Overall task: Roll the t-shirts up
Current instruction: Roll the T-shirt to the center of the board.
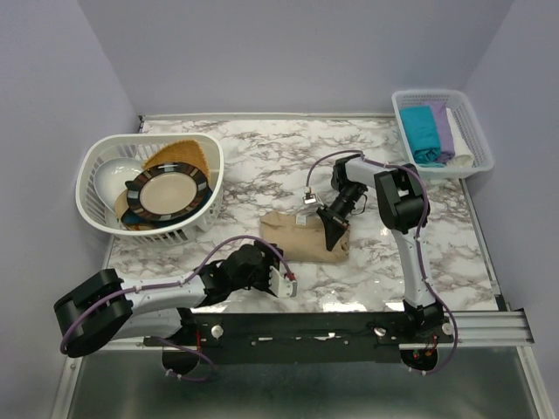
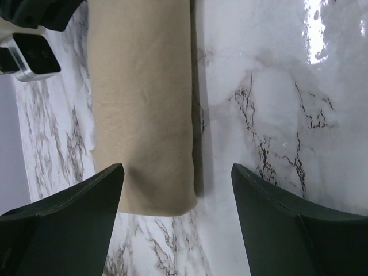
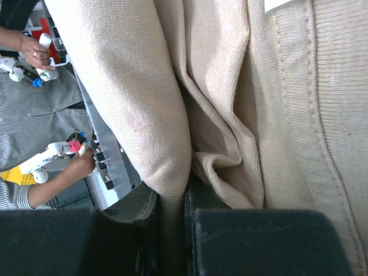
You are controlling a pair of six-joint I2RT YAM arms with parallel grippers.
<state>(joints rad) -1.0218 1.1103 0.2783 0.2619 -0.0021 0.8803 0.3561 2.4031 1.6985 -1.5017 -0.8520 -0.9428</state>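
A beige t-shirt lies folded into a long band in the middle of the marble table. My right gripper is shut on a fold of the beige t-shirt at its right end. My left gripper is open and empty, just off the shirt's near left end; the shirt's end lies ahead of the left finger. Teal, lilac and white rolled t-shirts lie in the white basket at the back right.
A white laundry basket at the left holds a dark-rimmed patterned plate, a golden-brown woven piece and a white bowl. Grey walls enclose the table on three sides.
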